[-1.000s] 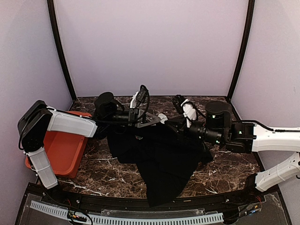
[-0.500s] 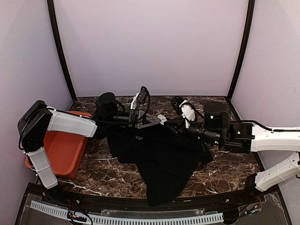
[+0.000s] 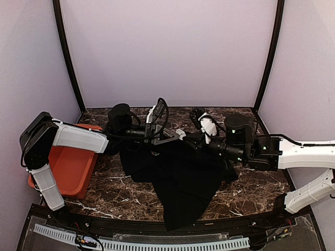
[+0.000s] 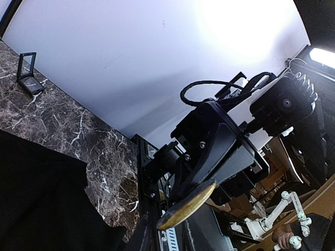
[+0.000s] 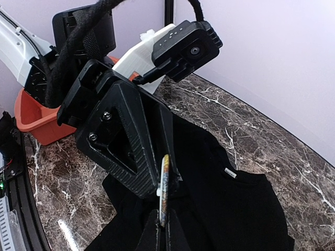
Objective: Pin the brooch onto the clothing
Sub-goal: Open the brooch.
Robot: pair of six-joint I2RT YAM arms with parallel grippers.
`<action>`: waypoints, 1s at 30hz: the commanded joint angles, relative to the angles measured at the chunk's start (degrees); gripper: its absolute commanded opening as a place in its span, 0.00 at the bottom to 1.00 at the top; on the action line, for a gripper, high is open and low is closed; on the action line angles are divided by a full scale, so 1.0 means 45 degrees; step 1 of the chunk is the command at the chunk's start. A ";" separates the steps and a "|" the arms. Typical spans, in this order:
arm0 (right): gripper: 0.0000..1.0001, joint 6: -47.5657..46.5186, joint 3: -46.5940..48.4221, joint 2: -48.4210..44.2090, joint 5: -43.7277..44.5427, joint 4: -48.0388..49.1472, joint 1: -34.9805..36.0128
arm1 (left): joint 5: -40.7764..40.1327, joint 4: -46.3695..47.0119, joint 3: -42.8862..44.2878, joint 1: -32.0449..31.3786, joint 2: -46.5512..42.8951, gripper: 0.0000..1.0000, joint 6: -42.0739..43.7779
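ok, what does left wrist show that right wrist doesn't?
Left wrist only: a small black frame by the wall, and the right arm's camera. Right wrist only: the orange bin, the left arm's camera, and the shirt's collar label. Both: the gold brooch, the black shirt and the marble table.

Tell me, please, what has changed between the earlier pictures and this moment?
Both arms have barely moved. Nothing was visibly taken or released: the right gripper stays shut on the brooch, close against the left gripper. The T-shirt and the orange bin lie as before.
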 commanded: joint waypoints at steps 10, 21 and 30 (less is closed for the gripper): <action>0.00 -0.0191 0.0802 0.0375 0.0119 -0.0069 0.0434 | -0.0331 -0.1419 0.0074 -0.0119 -0.0581 0.18 0.1017; 0.00 0.0209 0.0314 -0.0236 -0.0136 0.0323 0.0176 | 0.0182 0.1496 -0.0349 -0.0084 -0.0478 0.22 -0.0483; 0.00 0.0356 0.0211 -0.0320 -0.0123 0.0368 0.0132 | 0.0402 0.2372 -0.0427 -0.0100 -0.0421 0.27 -0.0864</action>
